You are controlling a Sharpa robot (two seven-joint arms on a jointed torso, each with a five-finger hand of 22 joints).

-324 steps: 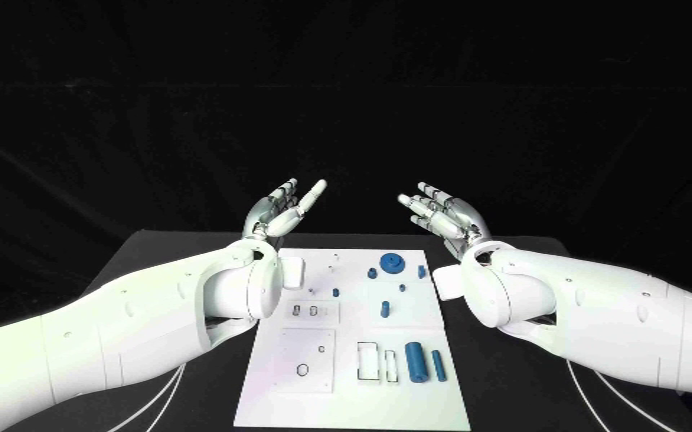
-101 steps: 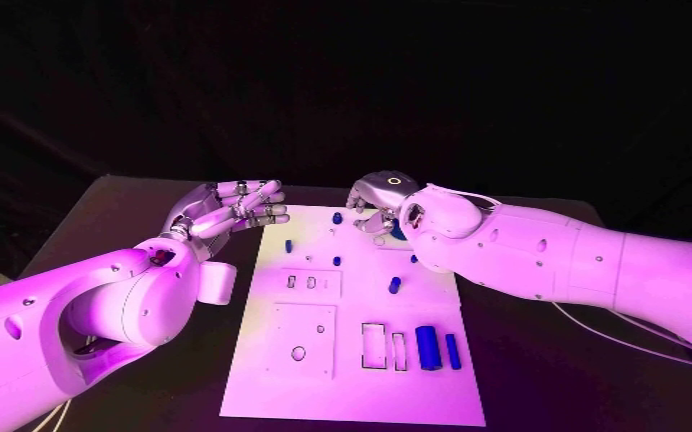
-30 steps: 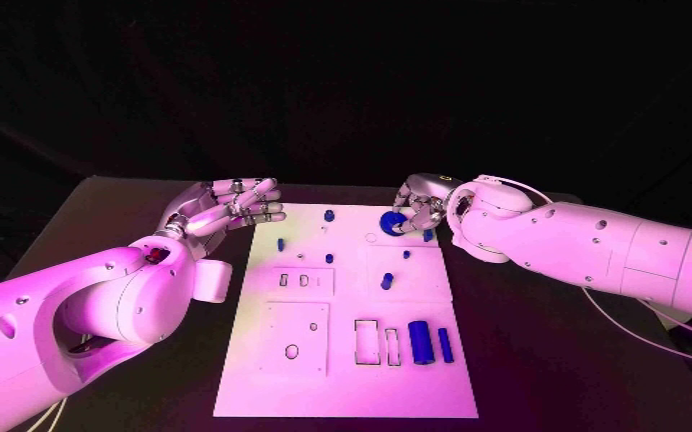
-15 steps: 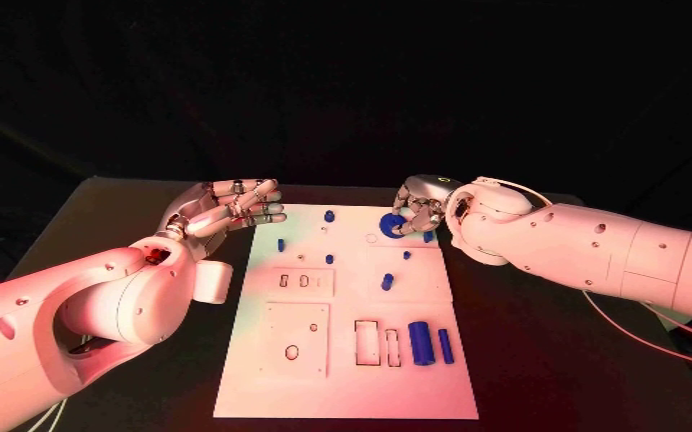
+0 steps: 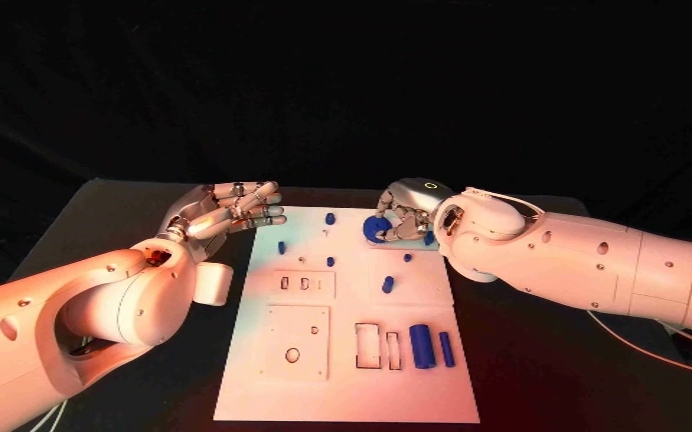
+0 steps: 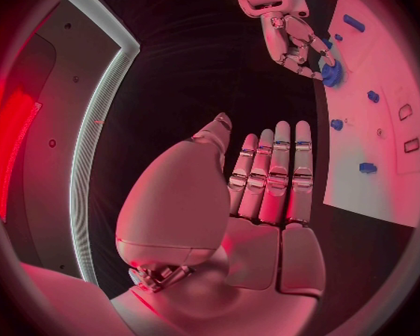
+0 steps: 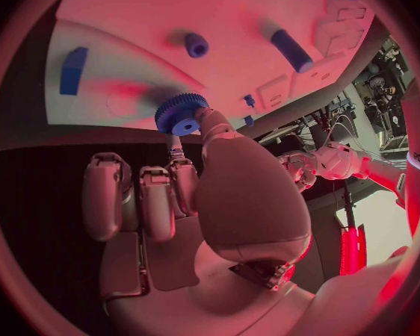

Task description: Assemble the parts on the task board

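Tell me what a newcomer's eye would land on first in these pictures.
First, the right robot hand at the far end of the white board, pinching a blue toothed wheel just over it. Next, the left robot hand, held open beside the board's far left corner with its fingers together, holding nothing. Then the two blue rods lying side by side near the board's near right corner.

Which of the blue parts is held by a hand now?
The blue gear, toothed and round, held by the right hand above the board's far end; the other blue parts lie untouched.
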